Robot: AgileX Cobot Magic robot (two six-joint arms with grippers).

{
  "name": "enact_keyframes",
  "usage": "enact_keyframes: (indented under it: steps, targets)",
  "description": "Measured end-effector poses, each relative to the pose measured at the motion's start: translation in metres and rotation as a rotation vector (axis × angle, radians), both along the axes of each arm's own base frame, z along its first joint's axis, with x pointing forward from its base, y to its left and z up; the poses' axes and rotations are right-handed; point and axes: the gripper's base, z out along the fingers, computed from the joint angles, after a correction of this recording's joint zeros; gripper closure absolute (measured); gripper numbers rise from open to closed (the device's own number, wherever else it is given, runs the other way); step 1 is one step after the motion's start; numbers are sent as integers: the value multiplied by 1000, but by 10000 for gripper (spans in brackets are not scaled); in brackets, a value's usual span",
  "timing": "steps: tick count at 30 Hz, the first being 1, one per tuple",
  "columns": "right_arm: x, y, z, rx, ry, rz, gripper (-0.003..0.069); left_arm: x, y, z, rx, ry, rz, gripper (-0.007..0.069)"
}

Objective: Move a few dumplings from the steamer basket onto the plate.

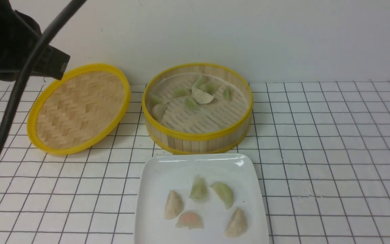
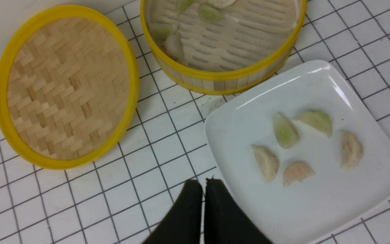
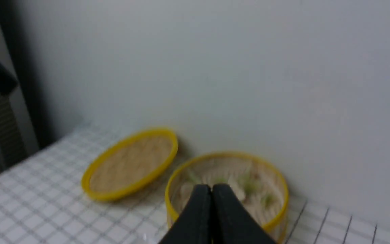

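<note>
The steamer basket (image 1: 196, 137) stands at the middle back and holds several pale green and beige dumplings (image 1: 201, 96). The white plate (image 1: 181, 169) lies just in front of it with several dumplings (image 1: 199, 188) on it: green, beige and one pinkish (image 1: 190, 220). My left gripper (image 2: 203, 183) is shut and empty, above the tiles beside the plate's (image 2: 317, 210) edge. My right gripper (image 3: 211, 188) is shut and empty, held high with the basket (image 3: 229, 155) beyond it. Only the left arm's black body (image 1: 8, 44) shows in the front view.
The shallow woven lid (image 1: 80, 108) with its yellow rim lies left of the basket, tilted against the wall; it also shows in the left wrist view (image 2: 66, 88) and the right wrist view (image 3: 130, 162). A black cable (image 1: 12, 101) hangs at the left. White gridded tabletop (image 1: 333, 152) on the right.
</note>
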Motion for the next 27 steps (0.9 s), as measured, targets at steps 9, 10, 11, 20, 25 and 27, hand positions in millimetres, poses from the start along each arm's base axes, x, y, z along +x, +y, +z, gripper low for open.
enact_keyframes:
  steps: [9,10,11,20,25,27]
  targets:
    - [-27,-27,-68,258,-106,-51,673,15,-12,1,-80,-90,-26,631]
    - [-26,-27,-69,276,-98,-51,673,16,-12,0,-82,-89,-28,631]
    - [-26,-27,-70,275,-99,-54,673,16,-13,-1,-83,-86,-28,631]
    - [-25,-28,-70,332,-78,-58,673,-32,11,-25,-181,-261,-39,631]
    - [-25,-28,-70,330,-79,-59,673,-59,23,-42,-266,-388,-43,631]
    - [-25,-28,-70,330,-79,-59,673,-75,30,-54,-317,-420,-45,631]
